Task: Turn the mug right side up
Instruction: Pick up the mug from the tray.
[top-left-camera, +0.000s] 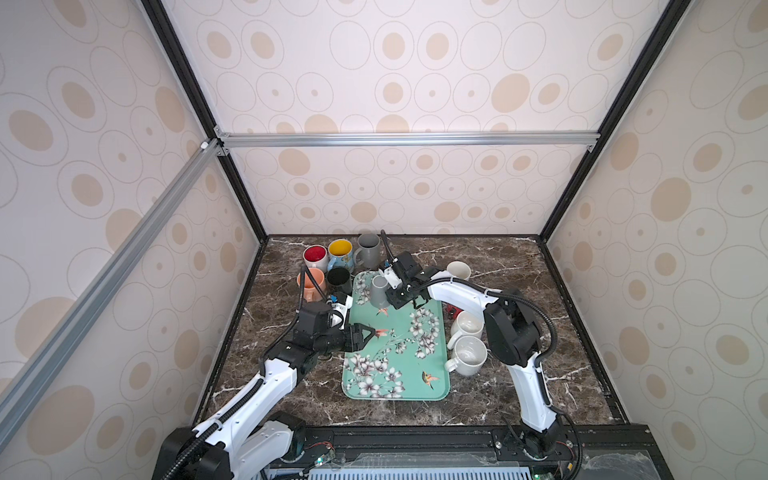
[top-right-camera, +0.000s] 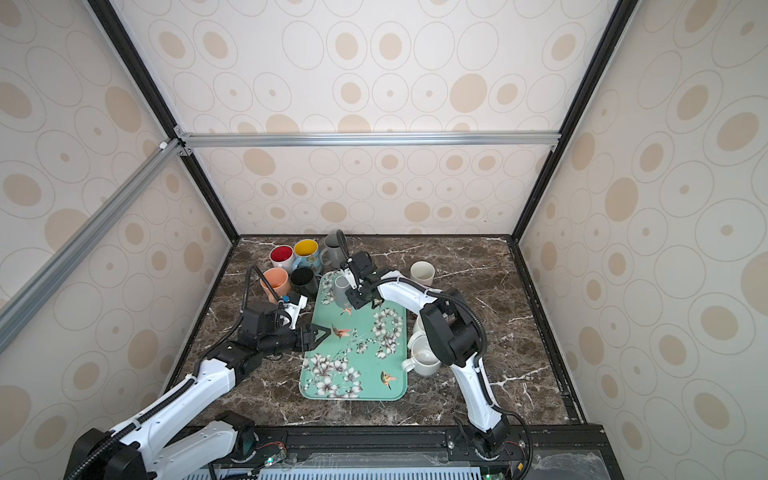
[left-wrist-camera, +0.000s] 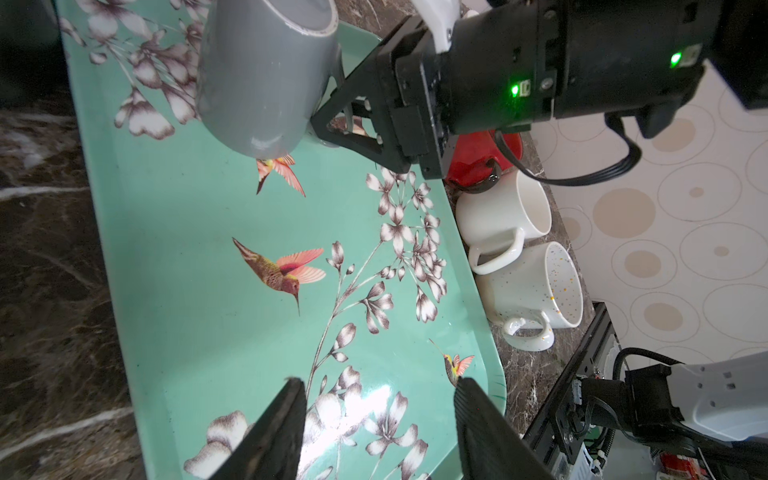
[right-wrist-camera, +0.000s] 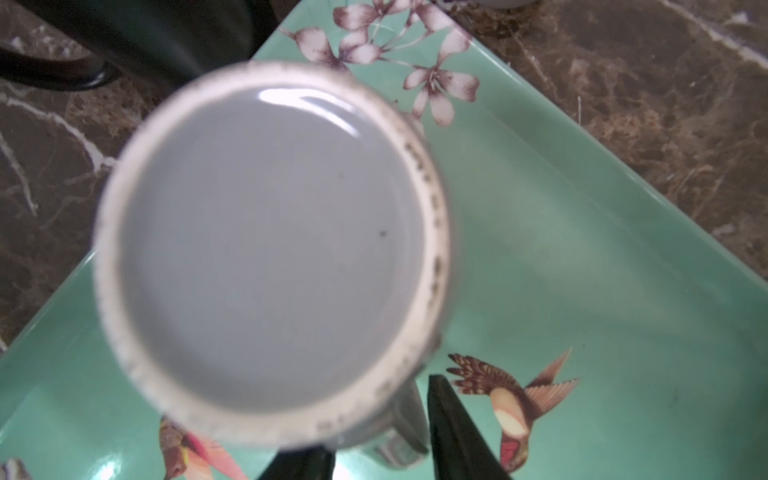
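Observation:
The grey mug (top-left-camera: 379, 291) (top-right-camera: 341, 289) stands upside down on the far left part of the green floral tray (top-left-camera: 399, 374) (top-right-camera: 365, 386). Its unglazed base ring faces up in the right wrist view (right-wrist-camera: 270, 249). My right gripper (top-left-camera: 392, 297) (top-right-camera: 353, 297) (right-wrist-camera: 374, 415) sits at the mug's right side, with its fingers part open and closing on the handle (right-wrist-camera: 395, 424). The left wrist view shows the mug (left-wrist-camera: 262, 75) and the right gripper (left-wrist-camera: 332, 124) against it. My left gripper (top-left-camera: 368, 334) (top-right-camera: 322, 334) (left-wrist-camera: 380, 380) hovers open over the tray's left edge, holding nothing.
Several upright mugs cluster at the back left: red-lined (top-left-camera: 316, 257), yellow-lined (top-left-camera: 340, 251), grey (top-left-camera: 369, 249), peach (top-left-camera: 311, 284), black (top-left-camera: 338, 280). White mugs (top-left-camera: 458, 271) (top-left-camera: 467, 328) (top-left-camera: 467, 355) stand right of the tray. A red thing (left-wrist-camera: 478, 162) lies beside them.

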